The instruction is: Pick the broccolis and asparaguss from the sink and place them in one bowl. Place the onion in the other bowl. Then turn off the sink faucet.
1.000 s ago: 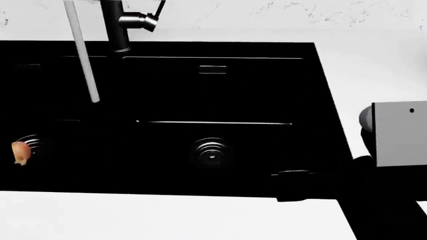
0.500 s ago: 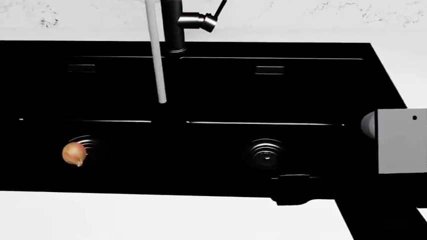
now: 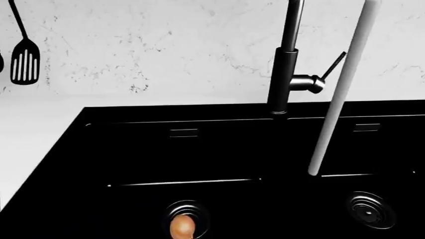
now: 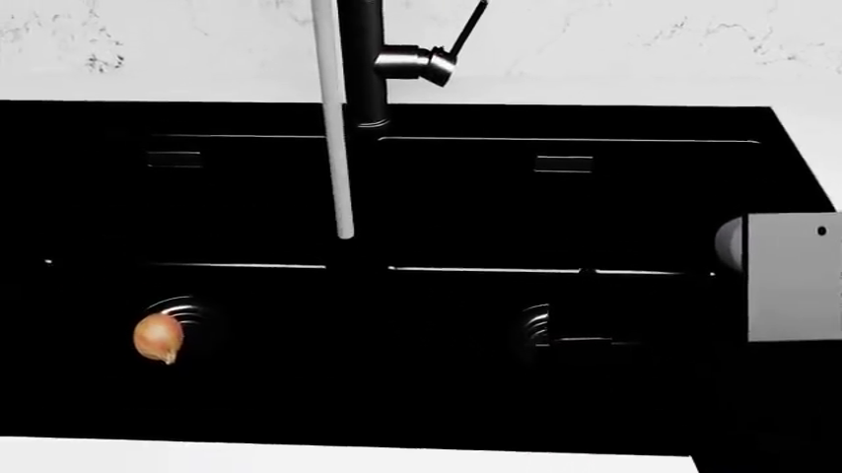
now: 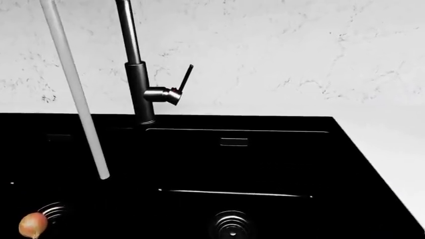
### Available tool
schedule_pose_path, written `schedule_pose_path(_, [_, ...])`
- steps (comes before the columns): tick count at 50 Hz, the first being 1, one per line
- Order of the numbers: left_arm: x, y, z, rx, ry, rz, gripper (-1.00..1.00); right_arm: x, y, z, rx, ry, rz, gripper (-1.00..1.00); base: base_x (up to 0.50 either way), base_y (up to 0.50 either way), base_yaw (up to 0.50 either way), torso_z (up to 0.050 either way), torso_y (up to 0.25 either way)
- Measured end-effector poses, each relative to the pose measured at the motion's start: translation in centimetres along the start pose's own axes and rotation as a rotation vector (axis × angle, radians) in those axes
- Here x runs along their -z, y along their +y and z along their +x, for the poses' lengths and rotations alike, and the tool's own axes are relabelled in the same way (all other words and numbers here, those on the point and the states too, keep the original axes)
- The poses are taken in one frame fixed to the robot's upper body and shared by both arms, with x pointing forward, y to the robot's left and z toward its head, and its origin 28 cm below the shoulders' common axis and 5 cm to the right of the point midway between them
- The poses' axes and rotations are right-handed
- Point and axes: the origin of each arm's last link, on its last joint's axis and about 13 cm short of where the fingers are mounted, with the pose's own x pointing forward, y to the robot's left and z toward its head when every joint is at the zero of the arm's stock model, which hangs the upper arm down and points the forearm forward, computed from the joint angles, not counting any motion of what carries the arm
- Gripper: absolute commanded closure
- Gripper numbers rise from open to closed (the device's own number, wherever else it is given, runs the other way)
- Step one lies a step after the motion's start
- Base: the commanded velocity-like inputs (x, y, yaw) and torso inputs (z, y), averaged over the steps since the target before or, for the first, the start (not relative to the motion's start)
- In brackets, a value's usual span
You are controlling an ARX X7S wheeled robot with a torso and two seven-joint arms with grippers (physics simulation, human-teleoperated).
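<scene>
Only the onion shows as a task item at this moment: it lies at the lower left of the head view, on the floor of the left basin of the sink, touching or just beside that basin's ribbed drain. It is nearly round, so no long axis matters much; its small tip points toward the lower edge of the frame. No broccoli or asparagus can be seen in either basin, and neither bowl appears in any view, so what they hold cannot be told. The right basin looks bare apart from its own drain. The sink faucet stands at the top centre of the head view, its thin lever tilted up to the right, and a pale solid rod with a rounded end shows to the left of it. The right arm shows as a grey block at the right edge of the head view, with dark parts below it that blend into the sink; whether that gripper is released or clenched cannot be told. The left gripper is not in sight at all. Judging by the left wrist view, where the onion sits low and near centre, the left arm is probably better placed to reach it, across the basin from the right arm.
</scene>
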Motion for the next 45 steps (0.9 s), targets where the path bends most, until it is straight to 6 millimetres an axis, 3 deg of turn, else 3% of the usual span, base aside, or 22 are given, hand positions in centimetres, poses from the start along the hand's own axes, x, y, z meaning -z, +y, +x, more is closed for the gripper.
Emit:
schedule_pose_path(36, [0.00, -0.28, 0.11, 0.008, 0.004, 0.006, -1.00, 0.62, -0.07, 0.01, -0.004, -0.002, 0.017, -1.00, 0.42, 0.04, 0.00, 0.000, 0.000])
schedule_pose_path(45, [-0.12, -0.07, 0.21, 0.005, 0.002, 0.007, -1.00, 0.67, 0.02, 0.20, -0.004, 0.008, 0.017, -1.00, 0.09, 0.00, 0.00, 0.000, 0.001])
